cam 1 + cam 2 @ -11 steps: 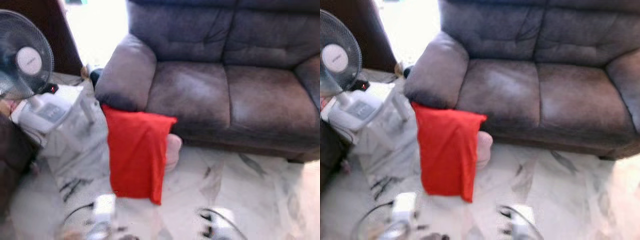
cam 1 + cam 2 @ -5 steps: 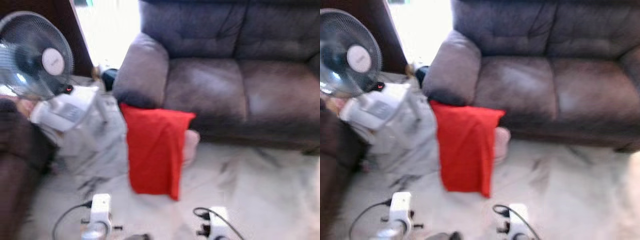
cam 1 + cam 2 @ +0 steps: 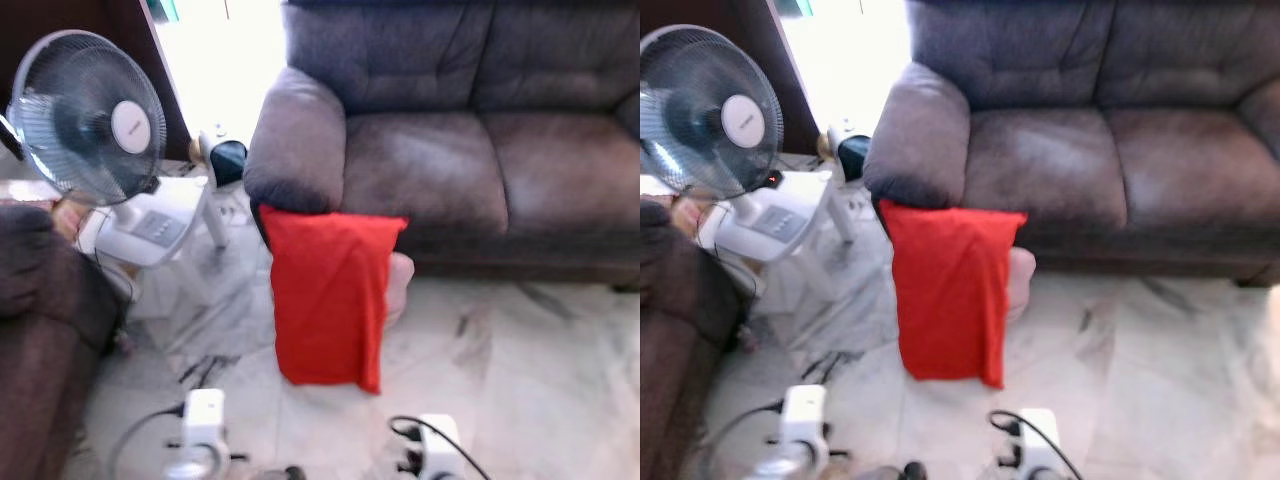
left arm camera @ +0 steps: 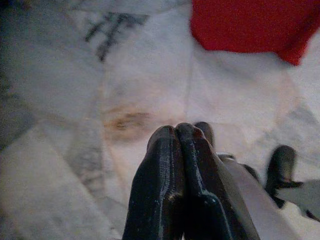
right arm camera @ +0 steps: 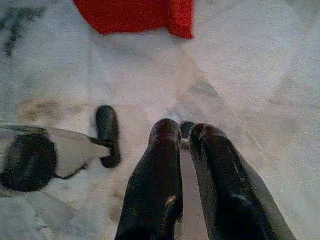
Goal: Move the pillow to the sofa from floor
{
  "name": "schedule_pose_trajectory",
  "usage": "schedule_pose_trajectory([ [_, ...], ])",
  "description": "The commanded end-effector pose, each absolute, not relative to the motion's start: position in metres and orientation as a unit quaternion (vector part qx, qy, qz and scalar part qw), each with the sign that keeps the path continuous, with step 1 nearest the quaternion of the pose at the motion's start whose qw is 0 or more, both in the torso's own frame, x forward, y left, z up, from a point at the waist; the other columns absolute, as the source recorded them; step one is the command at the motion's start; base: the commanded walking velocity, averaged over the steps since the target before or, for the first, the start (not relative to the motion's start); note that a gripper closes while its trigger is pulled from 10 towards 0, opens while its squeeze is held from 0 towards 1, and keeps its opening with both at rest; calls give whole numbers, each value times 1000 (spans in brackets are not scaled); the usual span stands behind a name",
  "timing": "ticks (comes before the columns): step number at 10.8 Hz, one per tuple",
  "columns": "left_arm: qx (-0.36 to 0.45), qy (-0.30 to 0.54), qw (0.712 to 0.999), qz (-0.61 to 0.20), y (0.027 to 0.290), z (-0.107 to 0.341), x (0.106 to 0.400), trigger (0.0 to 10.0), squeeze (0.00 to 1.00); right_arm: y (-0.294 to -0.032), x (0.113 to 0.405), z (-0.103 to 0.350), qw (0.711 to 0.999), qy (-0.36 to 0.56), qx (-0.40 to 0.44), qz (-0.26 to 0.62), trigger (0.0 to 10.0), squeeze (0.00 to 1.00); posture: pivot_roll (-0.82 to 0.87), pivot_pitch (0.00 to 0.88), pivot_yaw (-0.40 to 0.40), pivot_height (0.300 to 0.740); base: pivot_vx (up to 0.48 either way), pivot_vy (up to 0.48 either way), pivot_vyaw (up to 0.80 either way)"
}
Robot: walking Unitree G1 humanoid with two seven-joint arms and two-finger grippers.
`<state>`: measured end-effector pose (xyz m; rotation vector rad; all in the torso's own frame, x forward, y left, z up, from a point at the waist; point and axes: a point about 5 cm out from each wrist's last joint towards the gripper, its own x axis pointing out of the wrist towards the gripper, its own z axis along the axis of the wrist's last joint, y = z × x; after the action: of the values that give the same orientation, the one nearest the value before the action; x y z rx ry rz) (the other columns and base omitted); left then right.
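**Red pillow on the floor, working out where to grab it**

So the red pillow is standing on end on the marble floor, top edge leaning against the front of the sofa, right under the armrest. The fan sits off to my left, well apart from it.

My guess: light, soft, floppy. The cover looks loose, so pinching only fabric might let the stuffing sag. I'd take the upper corners or squeeze the sides with both arms.

My left gripper is pressed closed with nothing in it. My right gripper has a slim gap between its fingers, also empty. Both hang low over the floor, short of the pillow.

Something pale pink is tucked behind the pillow; can't tell what. The pillow's back is hidden too.
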<state>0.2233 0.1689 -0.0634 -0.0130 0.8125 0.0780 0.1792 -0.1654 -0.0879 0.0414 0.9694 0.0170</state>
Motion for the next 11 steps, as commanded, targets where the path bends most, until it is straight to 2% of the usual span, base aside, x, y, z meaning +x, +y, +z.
schedule_pose_trajectory([
  [1, -5, 410, 911, 42, 172, -68, 215, 10000, 0, -164, 174, -91, 880, 475, 23, 8, 10000, 0, 60, 144, 30, 740, 0, 0, 0],
  [8, -3, 412, 910, 40, 172, -68, 215, 10000, 0, -163, 176, -90, 881, 472, 14, 26, 10000, 0, 60, 155, 27, 740, 0, 0, 0],
  [9, -3, 412, 910, 40, 172, -68, 216, 10000, 0, -164, 176, -90, 881, 472, 15, 23, 10000, 0, 61, 156, 26, 740, 0, 0, 800],
  [11, -3, 412, 910, 39, 172, -68, 216, 10000, 0, -164, 175, -90, 881, 473, 22, 15, 10000, 0, 60, 156, 26, 740, 244, 0, 0],
])
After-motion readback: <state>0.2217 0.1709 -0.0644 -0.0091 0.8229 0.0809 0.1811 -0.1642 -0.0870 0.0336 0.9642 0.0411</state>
